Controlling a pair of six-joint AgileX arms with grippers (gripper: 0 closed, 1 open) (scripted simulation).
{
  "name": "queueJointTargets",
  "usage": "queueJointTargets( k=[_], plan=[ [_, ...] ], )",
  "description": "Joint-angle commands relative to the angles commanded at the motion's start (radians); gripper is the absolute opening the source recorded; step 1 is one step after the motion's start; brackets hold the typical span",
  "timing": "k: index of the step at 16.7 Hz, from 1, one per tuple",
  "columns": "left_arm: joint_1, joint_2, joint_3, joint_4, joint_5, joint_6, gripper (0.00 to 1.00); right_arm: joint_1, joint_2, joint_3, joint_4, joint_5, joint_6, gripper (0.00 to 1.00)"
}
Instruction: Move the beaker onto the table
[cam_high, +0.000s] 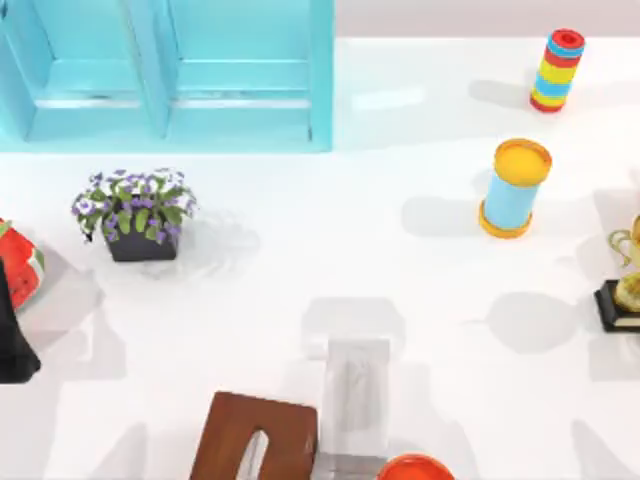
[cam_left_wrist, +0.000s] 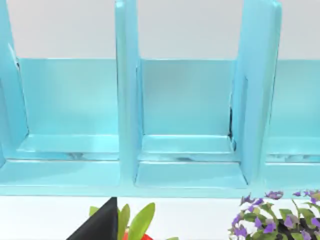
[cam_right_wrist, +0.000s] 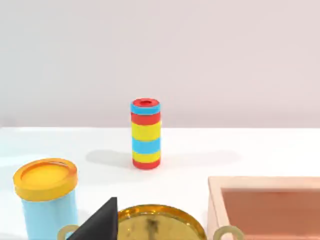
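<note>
Left hand (cam_left_wrist: 100, 223), grip state unclear, faces turquoise cabinet (cam_left_wrist: 187, 125), flower pot (cam_left_wrist: 280, 217) near.

Left arm (cam_high: 14, 330) at table's left edge

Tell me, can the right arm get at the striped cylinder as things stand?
Probably yes. The striped cylinder stands upright and alone on the table, with bare surface all around. The yellow-lidded blue can sits off to one side, nearer the wrist camera, not across the way.
</note>
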Motion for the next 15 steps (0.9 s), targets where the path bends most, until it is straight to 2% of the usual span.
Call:
queueJointTargets(
  k=[4, 7, 15],
  plan=[
    [0.000, 0.000, 0.000, 0.000, 0.000, 0.000, 1.00, -0.024, 0.034, 0.034, -0.033, -0.001, -0.016, 1.00],
    [0.000, 0.000, 0.000, 0.000, 0.000, 0.000, 1.00, -0.104, 0.162, 0.159, -0.157, -0.003, -0.079, 1.00],
    [0.000, 0.000, 0.000, 0.000, 0.000, 0.000, 1.00, -0.425, 0.869, 0.718, -0.724, 0.004, -0.413, 1.00]
  ],
)
